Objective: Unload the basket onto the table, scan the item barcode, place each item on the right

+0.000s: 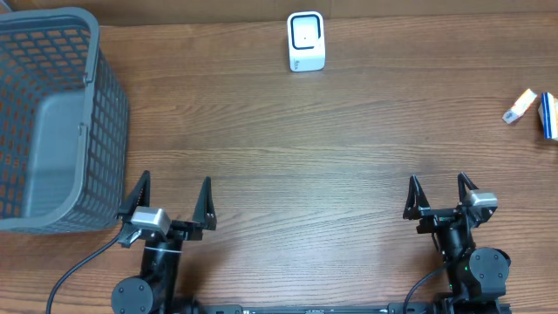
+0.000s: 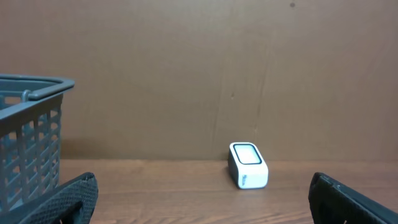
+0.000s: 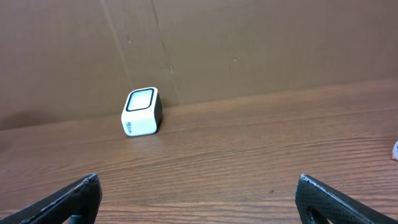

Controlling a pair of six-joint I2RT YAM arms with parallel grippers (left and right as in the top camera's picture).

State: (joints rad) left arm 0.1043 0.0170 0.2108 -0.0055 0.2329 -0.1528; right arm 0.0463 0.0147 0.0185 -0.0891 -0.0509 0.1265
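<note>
Overhead view: The wooden table [image 1: 279, 139] carried a white barcode scanner [image 1: 306, 41] at its far edge, near the centre, with its window facing up. A grey plastic basket [image 1: 109, 113] occupied the far left side. Two small items lay at the right edge, well apart from the scanner: a white packet [image 1: 519, 106] and, just beside it, a blue-and-white packet [image 1: 548, 116] partly cut off by the frame. No barcode could be made out on either. The left gripper [image 1: 175, 179] sat at the near edge just beside the basket, with its jaws spread wide and nothing between them. The right gripper [image 1: 438, 178] sat at the near right, likewise spread and empty. Both were well apart from the scanner and the packets.

Left wrist view: Both fingers [image 2: 68, 202] appeared at the lower corners, wide apart. The basket stood at left and the scanner stood ahead against a brown wall [image 2: 186, 74].

Right wrist view: The fingers [image 3: 336, 199] were wide apart, holding nothing. The scanner stood ahead to the left. A white speck at the right edge could not be identified.
</note>
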